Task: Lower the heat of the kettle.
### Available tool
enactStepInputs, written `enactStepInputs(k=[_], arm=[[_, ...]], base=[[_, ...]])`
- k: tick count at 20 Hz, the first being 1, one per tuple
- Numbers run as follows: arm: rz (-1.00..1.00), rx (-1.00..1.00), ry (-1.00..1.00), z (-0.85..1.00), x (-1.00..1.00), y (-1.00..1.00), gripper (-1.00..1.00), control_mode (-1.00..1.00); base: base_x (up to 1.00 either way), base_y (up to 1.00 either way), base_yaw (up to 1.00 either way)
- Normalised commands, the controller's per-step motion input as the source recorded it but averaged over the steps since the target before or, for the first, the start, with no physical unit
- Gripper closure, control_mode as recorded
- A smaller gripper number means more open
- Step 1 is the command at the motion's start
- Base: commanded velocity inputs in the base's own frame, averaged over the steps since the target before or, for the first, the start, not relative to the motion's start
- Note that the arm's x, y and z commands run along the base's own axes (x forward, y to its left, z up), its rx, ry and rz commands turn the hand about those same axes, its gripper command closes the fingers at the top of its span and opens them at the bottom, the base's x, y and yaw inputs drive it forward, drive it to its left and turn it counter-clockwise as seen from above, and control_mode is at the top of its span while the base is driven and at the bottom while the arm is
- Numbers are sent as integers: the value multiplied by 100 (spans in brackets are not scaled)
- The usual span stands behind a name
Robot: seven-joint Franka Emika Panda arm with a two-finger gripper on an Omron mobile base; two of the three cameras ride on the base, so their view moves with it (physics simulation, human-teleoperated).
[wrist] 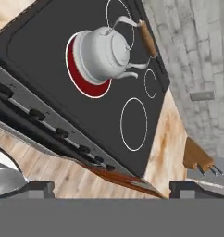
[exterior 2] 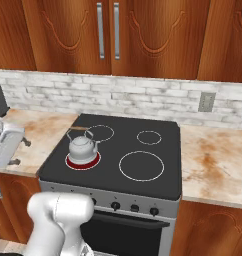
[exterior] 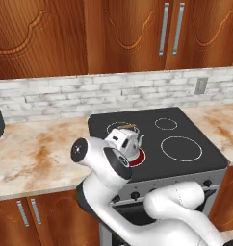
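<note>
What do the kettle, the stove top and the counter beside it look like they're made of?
The kettle: seemingly polished metal, silvery with soft highlights; its arched handle looks wooden, brown.
The stove top: probably smooth black glass, flat with printed rings.
The counter: likely stone or marble, beige with rusty mottling.

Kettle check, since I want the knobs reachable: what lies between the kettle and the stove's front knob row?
In the right base view, only the glowing red burner under the kettle and bare black cooktop before the knobs.

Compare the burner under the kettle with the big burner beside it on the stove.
The burner under the kettle glows red and carries the kettle; the big burner shows no glow, only a white ring outline, with nothing on it. The big burner's ring looks wider. Both are round and lie in the front row of the stove.
</note>
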Motion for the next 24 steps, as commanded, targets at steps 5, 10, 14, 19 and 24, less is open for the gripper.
enactStepInputs(k=[5,10,14,19,24], arm=[[29,-52,-1,-56,-57,66,-100,-100],[15,-37,6,-81,-7,25,-100,-100],[3,-22,13,-89,23,3,-100,-100],[0,-2,4,-60,37,0,-100,-100],[-4,0,3,-42,31,3,-100,-100]], base=[[0,0,0],[0,0,0],[0,0,0],[0,0,0],[0,0,0]])
